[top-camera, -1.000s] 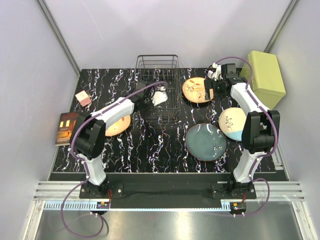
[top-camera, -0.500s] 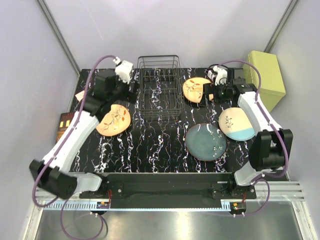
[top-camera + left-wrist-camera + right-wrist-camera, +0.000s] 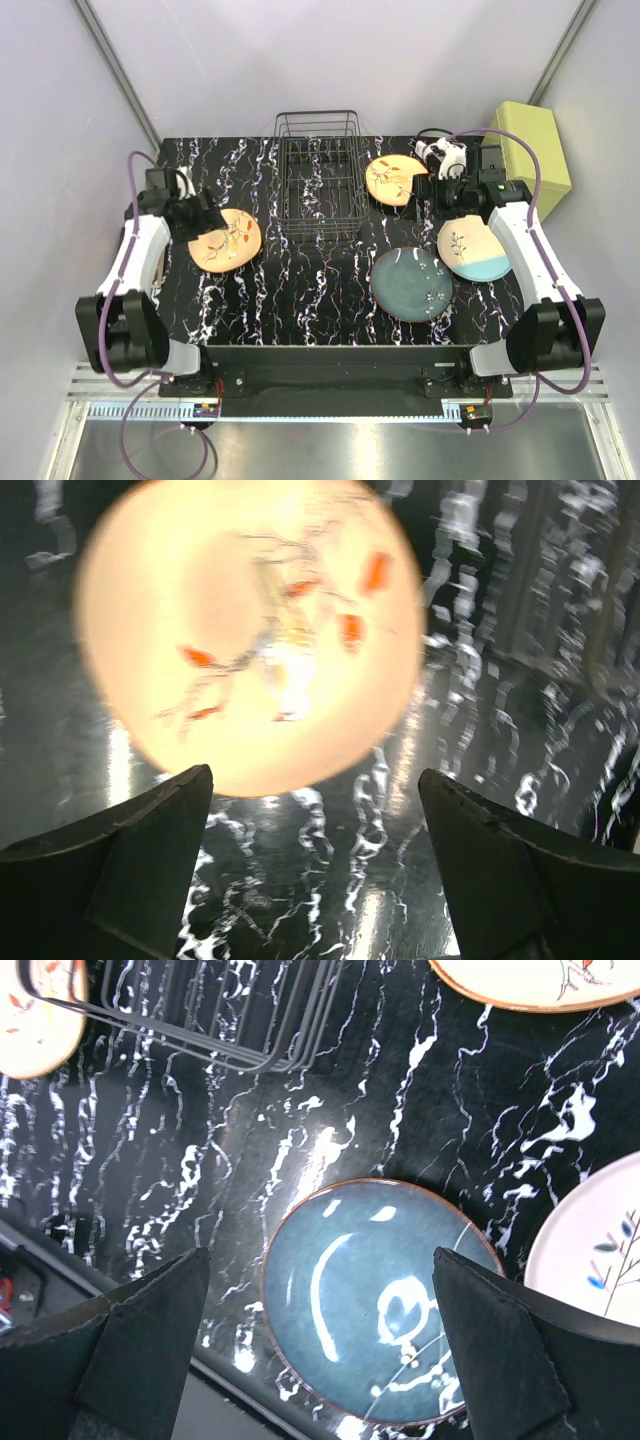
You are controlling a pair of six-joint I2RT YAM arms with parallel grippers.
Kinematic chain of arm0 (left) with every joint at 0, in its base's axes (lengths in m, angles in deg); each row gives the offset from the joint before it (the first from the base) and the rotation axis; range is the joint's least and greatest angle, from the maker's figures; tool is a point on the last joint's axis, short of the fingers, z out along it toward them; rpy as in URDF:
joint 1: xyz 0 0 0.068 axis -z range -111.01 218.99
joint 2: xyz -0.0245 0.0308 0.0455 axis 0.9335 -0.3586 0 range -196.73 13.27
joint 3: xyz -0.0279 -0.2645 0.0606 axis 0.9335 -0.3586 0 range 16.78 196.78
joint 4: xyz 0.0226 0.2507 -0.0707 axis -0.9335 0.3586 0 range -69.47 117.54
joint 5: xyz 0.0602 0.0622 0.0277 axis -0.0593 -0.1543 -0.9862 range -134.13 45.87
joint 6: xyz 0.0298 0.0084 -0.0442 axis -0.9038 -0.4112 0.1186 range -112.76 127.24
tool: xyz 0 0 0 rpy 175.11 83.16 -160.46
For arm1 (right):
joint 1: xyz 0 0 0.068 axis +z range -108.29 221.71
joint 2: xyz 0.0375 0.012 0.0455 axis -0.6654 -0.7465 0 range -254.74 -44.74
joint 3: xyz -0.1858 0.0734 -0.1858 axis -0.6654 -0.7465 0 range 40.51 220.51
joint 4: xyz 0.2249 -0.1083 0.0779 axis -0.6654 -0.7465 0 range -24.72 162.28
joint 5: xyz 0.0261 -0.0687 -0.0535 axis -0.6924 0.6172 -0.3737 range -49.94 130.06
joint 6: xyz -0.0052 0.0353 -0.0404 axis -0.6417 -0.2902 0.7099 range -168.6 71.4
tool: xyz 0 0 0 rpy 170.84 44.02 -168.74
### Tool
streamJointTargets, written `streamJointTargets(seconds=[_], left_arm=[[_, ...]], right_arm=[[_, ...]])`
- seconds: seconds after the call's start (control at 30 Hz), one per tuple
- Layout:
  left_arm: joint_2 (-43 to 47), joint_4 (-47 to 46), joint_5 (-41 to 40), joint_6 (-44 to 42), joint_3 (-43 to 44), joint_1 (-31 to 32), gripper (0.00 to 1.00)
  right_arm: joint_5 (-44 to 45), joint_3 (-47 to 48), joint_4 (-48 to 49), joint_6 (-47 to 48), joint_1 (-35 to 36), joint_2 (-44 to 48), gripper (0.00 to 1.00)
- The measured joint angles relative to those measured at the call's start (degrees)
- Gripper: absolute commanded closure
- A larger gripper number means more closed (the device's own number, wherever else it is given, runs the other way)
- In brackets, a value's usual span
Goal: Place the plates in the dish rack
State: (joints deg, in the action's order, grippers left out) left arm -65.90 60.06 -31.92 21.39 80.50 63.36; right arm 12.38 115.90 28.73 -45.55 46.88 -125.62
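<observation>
Top external view: all four plates lie flat on the table [image 3: 300,290], none in the dish rack [image 3: 318,175], which stands empty at rear centre. One orange plate [image 3: 226,240] sits left of the rack and the second orange plate [image 3: 394,180] right of it. The teal plate [image 3: 412,284] and the cream plate [image 3: 472,247] lie nearer on the right, just beside each other. The yellow-green box [image 3: 533,155] stands at the far right.

Only the wrist views give you the jaw state. On the left wrist, the left gripper [image 3: 315,850] has its fingers [image 3: 130,860] spread wide. Nothing is between them, and the left orange plate sits blurred just ahead. The right gripper [image 3: 320,1350] is likewise wide apart and empty, hanging above the teal plate without touching it. A corner of the rack shows at upper left.

Against 0.5 s ago: the left arm has pulled back from the rack's left rear corner, and its gripper is now at that plate's left rim. The right arm's elbow has swung outward. Plates and rack are unmoved.
</observation>
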Motion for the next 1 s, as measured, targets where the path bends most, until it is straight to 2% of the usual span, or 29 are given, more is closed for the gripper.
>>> streamJointTargets(seconds=[0.1,0.3,0.37,0.47,0.57,0.7,0.83,1.0], left_arm=[[-5.09,0.74,0.35,-1.64,3.28,-3.19,0.14],[-14.51,-0.22,0.85,-4.24,6.01,-4.00,0.20],[-16.48,0.17,1.64,-4.24,6.01,-5.14,0.23],[-16.72,1.29,3.67,-5.29,5.99,-6.05,0.22],[-13.49,0.66,6.29,-7.76,5.14,-0.72,0.20],[-7.08,-2.56,16.04,-6.60,2.80,14.36,0.19],[-2.73,-14.10,24.76,2.14,-4.15,25.44,0.17],[-5.53,-28.70,26.18,14.88,-14.10,32.68,0.15]], right_arm=[[0.02,-0.09,-0.76,-1.07,0.00,1.64,0.00],[0.96,-2.19,-0.81,-2.10,0.00,5.29,0.00],[1.11,-2.95,-0.81,-2.95,0.00,6.38,0.00],[1.27,-4.44,-0.92,-3.72,0.00,8.07,0.00],[3.06,-6.82,-1.16,-4.04,-0.44,9.75,0.00],[3.04,-9.29,-3.39,-5.49,-7.37,9.73,0.00],[3.08,-11.19,-5.22,-5.42,-11.10,9.97,0.00],[4.28,-12.44,-7.26,-4.50,-11.08,12.09,0.00]])
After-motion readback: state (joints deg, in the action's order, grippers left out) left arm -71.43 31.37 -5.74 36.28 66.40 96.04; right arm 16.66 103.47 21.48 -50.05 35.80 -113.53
